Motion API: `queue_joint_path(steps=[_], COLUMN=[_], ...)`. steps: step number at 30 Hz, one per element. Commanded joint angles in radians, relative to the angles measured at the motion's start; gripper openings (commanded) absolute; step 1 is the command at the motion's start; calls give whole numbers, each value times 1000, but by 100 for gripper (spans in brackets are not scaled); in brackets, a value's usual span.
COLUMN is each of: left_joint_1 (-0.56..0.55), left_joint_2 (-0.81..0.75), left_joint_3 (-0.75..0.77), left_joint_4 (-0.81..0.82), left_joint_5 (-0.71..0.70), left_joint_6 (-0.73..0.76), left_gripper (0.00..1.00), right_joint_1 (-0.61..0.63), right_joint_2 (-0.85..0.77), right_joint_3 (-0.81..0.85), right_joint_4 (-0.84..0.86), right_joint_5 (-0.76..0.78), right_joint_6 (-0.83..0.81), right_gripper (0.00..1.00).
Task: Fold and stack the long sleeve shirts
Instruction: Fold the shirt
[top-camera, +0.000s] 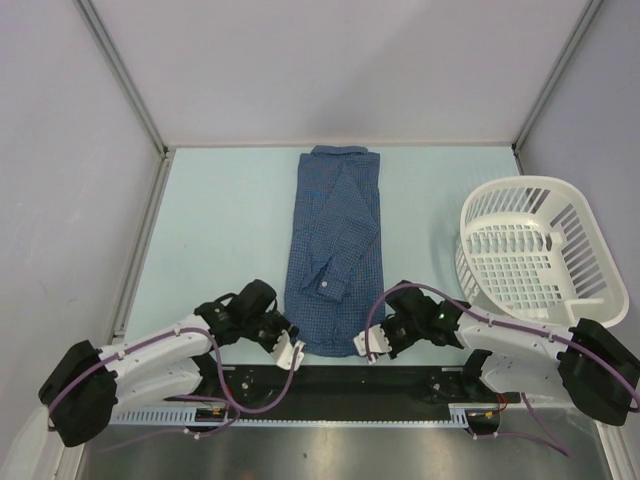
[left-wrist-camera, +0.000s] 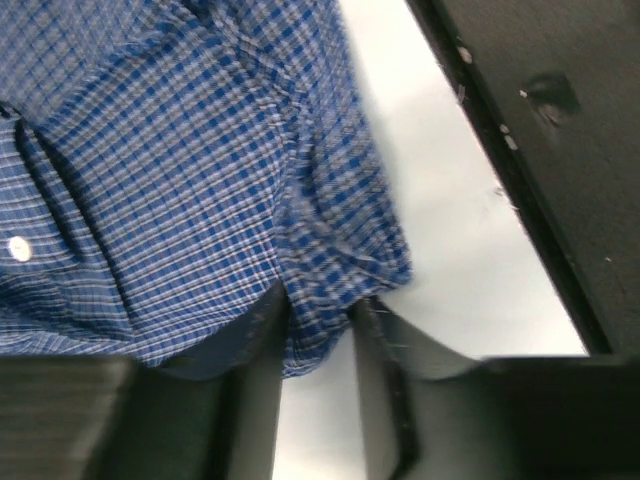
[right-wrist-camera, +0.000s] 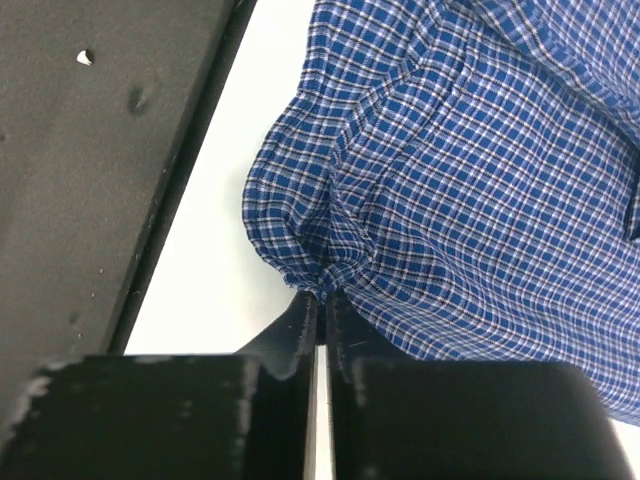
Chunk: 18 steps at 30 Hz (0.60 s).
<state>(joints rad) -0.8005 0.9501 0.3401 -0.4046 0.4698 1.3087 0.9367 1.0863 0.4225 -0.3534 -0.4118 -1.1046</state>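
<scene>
Clamping the near hem corners of the long sleeve shirt (top-camera: 335, 250) with left pincer (top-camera: 291, 350) and right pincer (top-camera: 367, 347), the right closed on cloth, the left still closing. Lying lengthwise on the surface (top-camera: 220, 230), sleeves already folded inward. Seemingly leaving crosswise folds and stacking undone.

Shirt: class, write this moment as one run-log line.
shirt: folded lengthwise, flat | left gripper: closing on near hem corner | right gripper: shut on other near corner | basket: right of shirt, apart
</scene>
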Motion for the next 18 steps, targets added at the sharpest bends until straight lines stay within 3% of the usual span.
queue_joint_path(steps=[1, 7, 12, 18], left_joint_1=[-9, -45, -69, -63], left_joint_2=[-17, -102, -146, -154], left_joint_3=[-20, 43, 69, 102], left_joint_4=[-48, -210, -226, -212], left_joint_5=[6, 85, 86, 70], left_joint_6=[20, 11, -114, -158], left_gripper=[25, 4, 0, 0], right_joint_1=[37, 92, 125, 34], right_joint_2=[-8, -68, -129, -126], right_joint_3=[-4, 44, 47, 107], right_joint_4=[50, -42, -35, -44], right_joint_5=[60, 65, 106, 70], right_joint_6=[69, 181, 249, 250], right_gripper=[0, 0, 0, 0])
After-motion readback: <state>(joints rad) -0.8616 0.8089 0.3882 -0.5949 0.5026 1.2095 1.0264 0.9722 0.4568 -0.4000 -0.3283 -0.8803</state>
